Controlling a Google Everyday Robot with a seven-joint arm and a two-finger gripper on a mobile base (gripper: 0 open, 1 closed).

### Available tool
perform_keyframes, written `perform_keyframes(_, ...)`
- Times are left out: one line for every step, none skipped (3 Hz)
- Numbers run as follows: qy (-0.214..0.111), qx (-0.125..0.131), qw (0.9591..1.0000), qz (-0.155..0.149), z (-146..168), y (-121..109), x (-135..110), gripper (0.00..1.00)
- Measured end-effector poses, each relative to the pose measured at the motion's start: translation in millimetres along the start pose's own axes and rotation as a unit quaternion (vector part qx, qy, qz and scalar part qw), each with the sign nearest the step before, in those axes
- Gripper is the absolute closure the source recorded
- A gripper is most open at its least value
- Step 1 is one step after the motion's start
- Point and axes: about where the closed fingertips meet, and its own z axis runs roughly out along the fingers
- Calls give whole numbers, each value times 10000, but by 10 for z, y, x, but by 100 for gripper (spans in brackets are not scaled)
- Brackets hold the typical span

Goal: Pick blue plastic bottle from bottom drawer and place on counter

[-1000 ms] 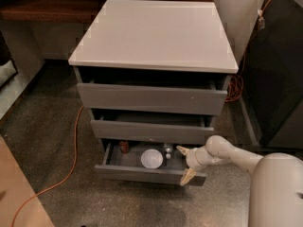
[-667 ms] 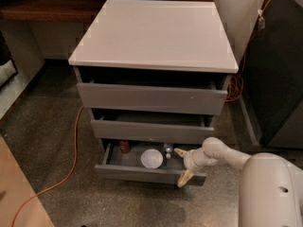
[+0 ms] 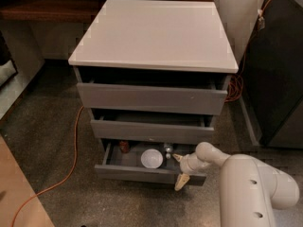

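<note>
The bottom drawer (image 3: 142,174) of the grey cabinet is pulled open. In it the blue plastic bottle (image 3: 167,149) stands near the back at centre-right; only its pale top shows. A white bowl (image 3: 151,158) sits just left of it, and a red can (image 3: 124,146) is at the far left. My gripper (image 3: 180,170) hangs over the drawer's right front corner, open. One yellow fingertip (image 3: 177,157) is inside the drawer, just right of the bottle and apart from it. The other is outside the drawer front. Nothing stands on the white counter (image 3: 156,32).
The two upper drawers (image 3: 151,98) are slightly open. An orange cable (image 3: 71,160) runs across the floor on the left. A dark cabinet (image 3: 279,79) stands to the right, and a brown wooden shelf (image 3: 42,8) is at the back left. My white arm (image 3: 251,188) fills the lower right.
The gripper has shifted a little to the left, towards the bottle, and the arm now fills more of the lower right. The things in the drawer have not moved.
</note>
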Motion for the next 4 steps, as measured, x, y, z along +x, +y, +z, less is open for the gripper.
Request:
perform_keyframes(176, -130, 9997, 149, 166, 28, 135, 0)
perform_keyframes(348, -249, 9987, 263, 247, 60, 241, 17)
perform_keyframes(349, -272, 9987, 271, 271, 81, 242, 41)
perform_keyframes(338, -302, 9986, 274, 305, 112, 235, 73)
